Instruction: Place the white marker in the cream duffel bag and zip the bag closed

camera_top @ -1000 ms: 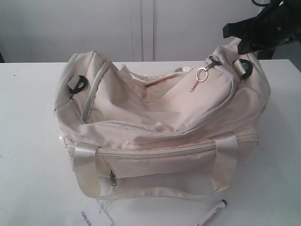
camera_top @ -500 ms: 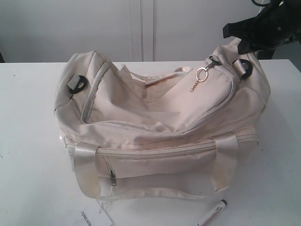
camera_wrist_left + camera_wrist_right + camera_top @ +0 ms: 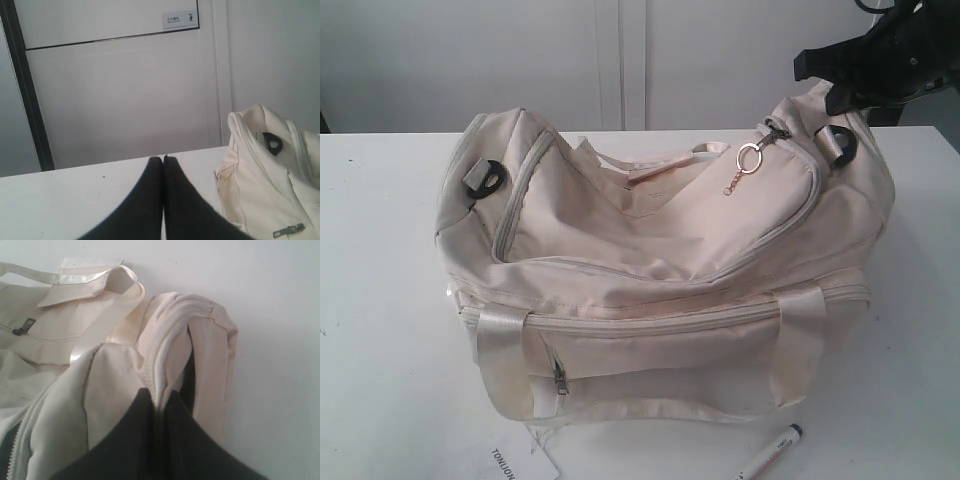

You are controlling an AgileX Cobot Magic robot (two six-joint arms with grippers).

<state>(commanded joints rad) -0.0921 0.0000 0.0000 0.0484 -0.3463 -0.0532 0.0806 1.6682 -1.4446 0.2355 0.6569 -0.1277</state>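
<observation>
Pinching cream duffel bag [image 3: 210, 340] edge w/ right jaws; left jaws pressed together.

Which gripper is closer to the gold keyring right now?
Right. The right gripper pinches the cream duffel bag at its end near the gold keyring; the left gripper sits off the bag's far end.

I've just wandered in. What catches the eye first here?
A big cream duffel bag fills the white table, a gold keyring dangling from its zip. The right gripper pinches a fold at the bag's end, and the white marker lies in front of it.
</observation>
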